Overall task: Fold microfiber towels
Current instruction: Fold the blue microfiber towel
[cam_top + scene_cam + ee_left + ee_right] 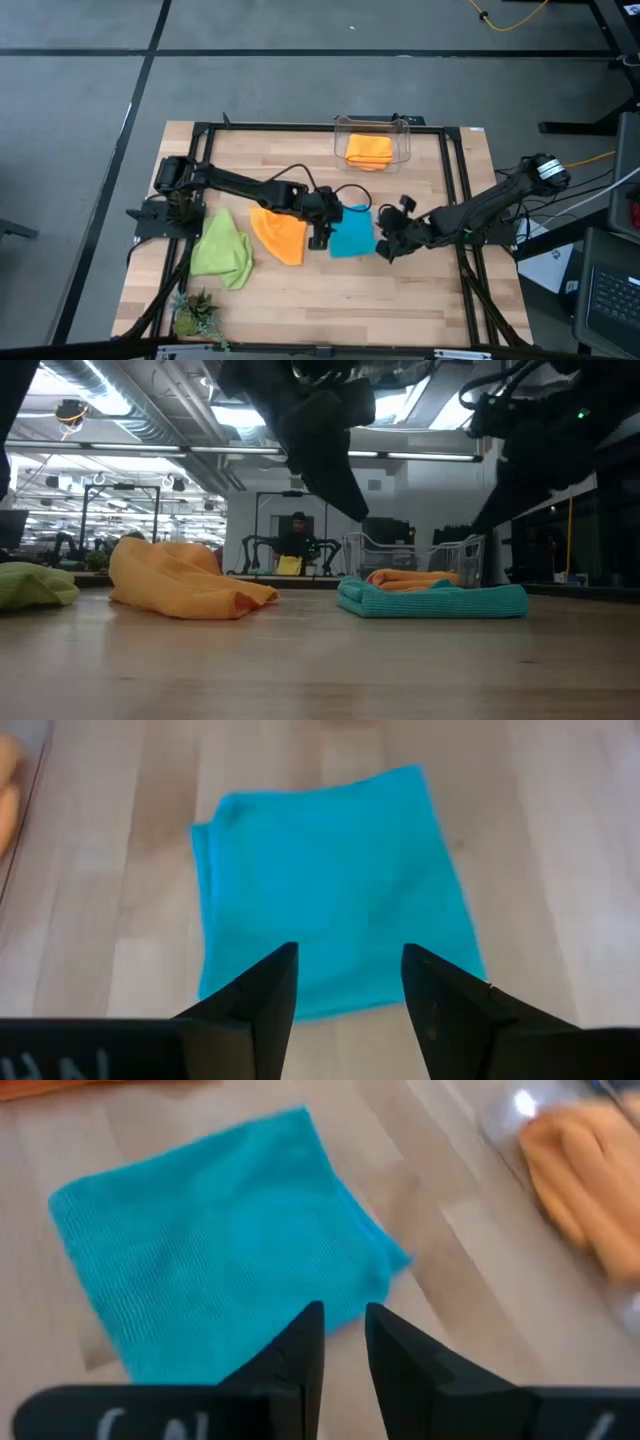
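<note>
The turquoise towel (352, 236) lies folded flat on the table between my two grippers; it also shows in the left wrist view (330, 880), the right wrist view (210, 1240) and the low view (435, 600). My left gripper (350, 975) is open above its left edge and touches nothing. My right gripper (345, 1335) hovers at its right edge with a narrow gap between its fingers, empty. A crumpled orange towel (280, 236) and a crumpled lime green towel (225, 250) lie on the table to the left. A second orange towel (369, 150) lies folded in a clear bin.
The clear bin (404, 140) stands at the table's far edge, behind the turquoise towel. A small green plant (195, 315) sits at the near left corner. A black frame (452, 180) runs around the tabletop. Bare wood lies along the near edge.
</note>
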`<state>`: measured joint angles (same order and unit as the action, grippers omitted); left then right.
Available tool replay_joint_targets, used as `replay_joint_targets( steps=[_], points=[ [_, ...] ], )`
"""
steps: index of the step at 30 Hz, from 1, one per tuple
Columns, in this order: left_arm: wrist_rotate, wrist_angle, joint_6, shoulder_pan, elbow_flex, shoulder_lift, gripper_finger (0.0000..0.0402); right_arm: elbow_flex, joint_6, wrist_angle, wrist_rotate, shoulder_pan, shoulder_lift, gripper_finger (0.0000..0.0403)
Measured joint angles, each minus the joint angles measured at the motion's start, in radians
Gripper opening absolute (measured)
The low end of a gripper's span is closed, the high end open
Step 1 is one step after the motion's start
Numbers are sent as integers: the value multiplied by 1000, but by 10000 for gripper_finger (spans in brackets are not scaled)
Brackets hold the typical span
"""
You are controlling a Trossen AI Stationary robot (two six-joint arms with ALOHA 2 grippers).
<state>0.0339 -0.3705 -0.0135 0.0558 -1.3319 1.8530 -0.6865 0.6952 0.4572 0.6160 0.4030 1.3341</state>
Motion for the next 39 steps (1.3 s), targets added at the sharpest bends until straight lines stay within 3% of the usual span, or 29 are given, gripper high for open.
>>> replay_joint_targets(
  steps=[5, 9, 12, 18, 21, 27, 32, 39],
  points=[
    [3, 35, -23, 38, 0, 0, 172, 0, 142, 102, -146, 4, -65, 81],
    [66, 96, -23, 61, 0, 0, 175, 0, 151, 147, -266, 1, -70, 100],
    [90, 138, -23, 70, 0, 0, 185, 0, 81, 164, -302, -10, -69, 142],
    [90, 154, -24, 85, 2, 12, 207, 0, -128, 119, -273, -15, -69, 250],
    [87, 162, -56, 101, 9, 38, 208, 0, -248, 80, -298, -15, -69, 280],
    [150, 153, -225, 176, 40, 99, 207, 36, -472, -114, -355, -13, -34, 291],
    [165, 200, -224, 193, 40, 124, 207, 89, -593, -281, -399, -5, 39, 291],
    [105, 219, -146, 183, 37, 170, 206, 98, -600, -381, -402, 4, 164, 291]
  ],
)
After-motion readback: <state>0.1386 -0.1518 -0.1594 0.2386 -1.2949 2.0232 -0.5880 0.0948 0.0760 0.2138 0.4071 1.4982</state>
